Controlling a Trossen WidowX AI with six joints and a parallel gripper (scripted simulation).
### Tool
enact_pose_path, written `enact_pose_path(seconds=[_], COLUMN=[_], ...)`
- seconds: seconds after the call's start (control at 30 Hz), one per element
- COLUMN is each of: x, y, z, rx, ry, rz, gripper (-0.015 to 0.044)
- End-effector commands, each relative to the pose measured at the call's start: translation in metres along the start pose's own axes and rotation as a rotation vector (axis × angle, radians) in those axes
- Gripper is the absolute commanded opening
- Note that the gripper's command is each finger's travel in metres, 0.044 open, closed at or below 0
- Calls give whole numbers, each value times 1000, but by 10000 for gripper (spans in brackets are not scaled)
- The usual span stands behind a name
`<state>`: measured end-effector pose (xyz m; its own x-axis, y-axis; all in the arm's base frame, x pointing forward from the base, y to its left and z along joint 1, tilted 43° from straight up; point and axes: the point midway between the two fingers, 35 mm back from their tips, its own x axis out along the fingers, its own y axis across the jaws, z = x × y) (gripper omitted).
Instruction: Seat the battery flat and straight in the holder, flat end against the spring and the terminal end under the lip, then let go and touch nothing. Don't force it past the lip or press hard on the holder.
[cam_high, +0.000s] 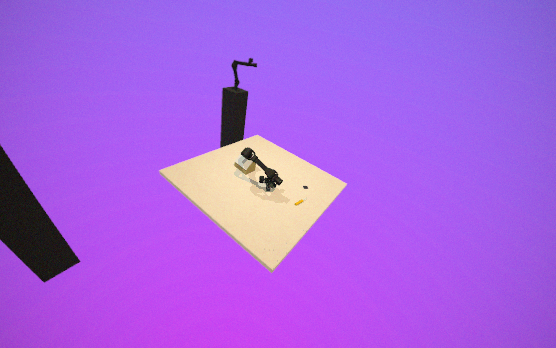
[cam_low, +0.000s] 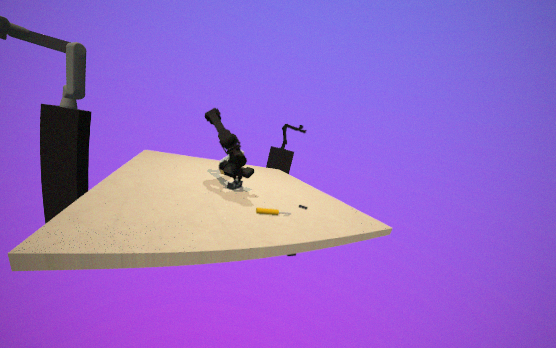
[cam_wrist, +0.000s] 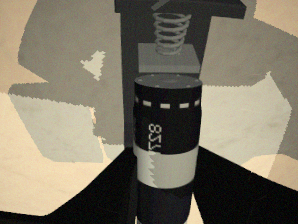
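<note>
Clamped on the battery (cam_wrist: 165, 156), the end effector (cam_wrist: 162, 192) is gripping it between two dark fingers that are pressing on its lower half from either side. In the wrist view the battery is appearing as a black cylinder with a pale band around its middle, a dashed white ring near its far end and white digits printed along its side. It is pointing lengthwise toward the holder (cam_wrist: 174, 10), a dark grey tray whose far wall is carrying a coiled spring (cam_wrist: 172, 31) with a flat grey plate at the coil's near end. The battery's far end is sitting just short of that plate, roughly in line with the holder's long channel; whether it is touching the holder floor cannot be told.

From the exterior view the arm is bending down low over the beige worktop (cam_low: 150, 230), with the end effector (cam_low: 235, 184) close to the surface. Well apart from it, toward the worktop's edge, a yellow cylinder (cam_low: 267, 211) is lying flat, and a small black piece (cam_low: 302, 206) is lying near that.
</note>
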<state>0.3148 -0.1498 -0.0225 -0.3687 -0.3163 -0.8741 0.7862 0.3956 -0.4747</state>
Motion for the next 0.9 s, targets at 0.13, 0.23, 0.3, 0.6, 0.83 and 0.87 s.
enact_pose_path(seconds=[0.13, 0.23, 0.3, 0.6, 0.83, 0.87], x=[3, 3, 3, 1, -1, -1], y=[0, 0, 0, 0, 0, 0], z=[3, 3, 5, 11, 16, 16], rx=[-1, -1, -1, -1, -1, -1], ry=[54, 55, 55, 55, 55, 55], rz=[-1, -2, -2, -4, -5, -5], gripper=[81, 81, 81, 81, 81, 81])
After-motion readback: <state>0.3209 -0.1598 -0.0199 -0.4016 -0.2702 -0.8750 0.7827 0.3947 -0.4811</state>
